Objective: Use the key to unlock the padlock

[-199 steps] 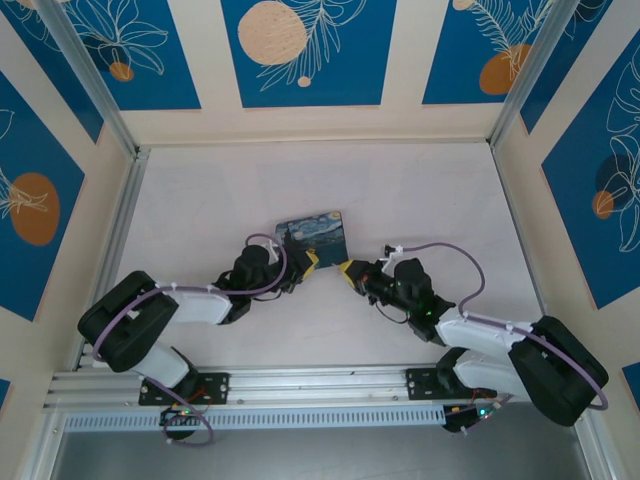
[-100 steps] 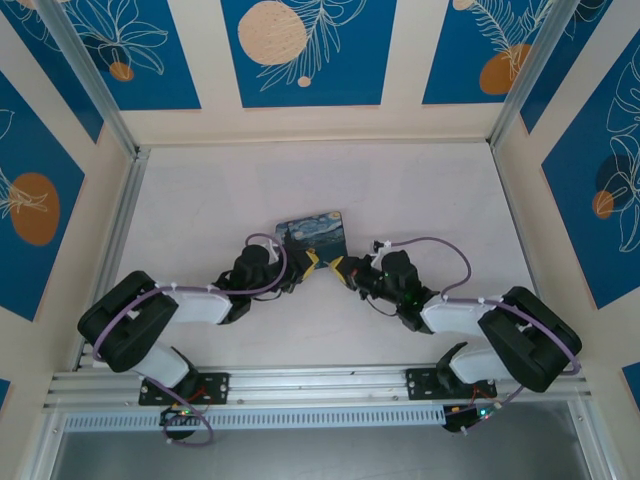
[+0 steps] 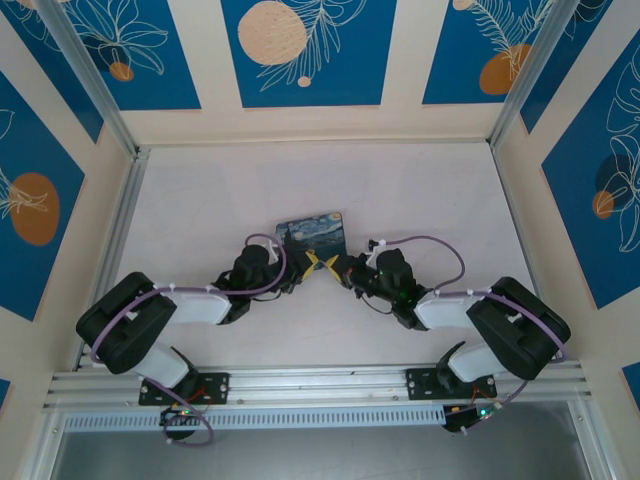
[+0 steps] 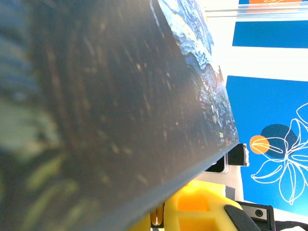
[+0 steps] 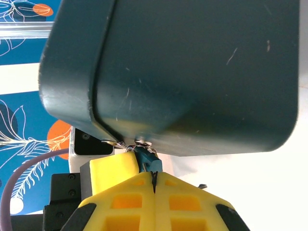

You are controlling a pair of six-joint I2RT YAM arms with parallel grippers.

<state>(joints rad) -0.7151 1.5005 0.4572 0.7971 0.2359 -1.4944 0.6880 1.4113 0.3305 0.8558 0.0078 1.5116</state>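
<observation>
Tin (image 3: 312, 230) sits at centre of the top view, left gripper (image 3: 306, 262) against its lower edge with opening impossible to judge, right gripper (image 3: 334, 267) beside it pinched fully together. Padlock (image 5: 147, 162) hangs under the tin at centre of the right wrist view, just above those closed tips, which clamp a thin dark sliver, likely the key (image 5: 154, 178). Risk: the key twists or slips in so slight a hold if pushed off-line from the keyway, and the loose padlock may swing aside.

Left gripper (image 3: 311, 261), right gripper (image 3: 336, 266) at tin (image 3: 312, 231)
</observation>
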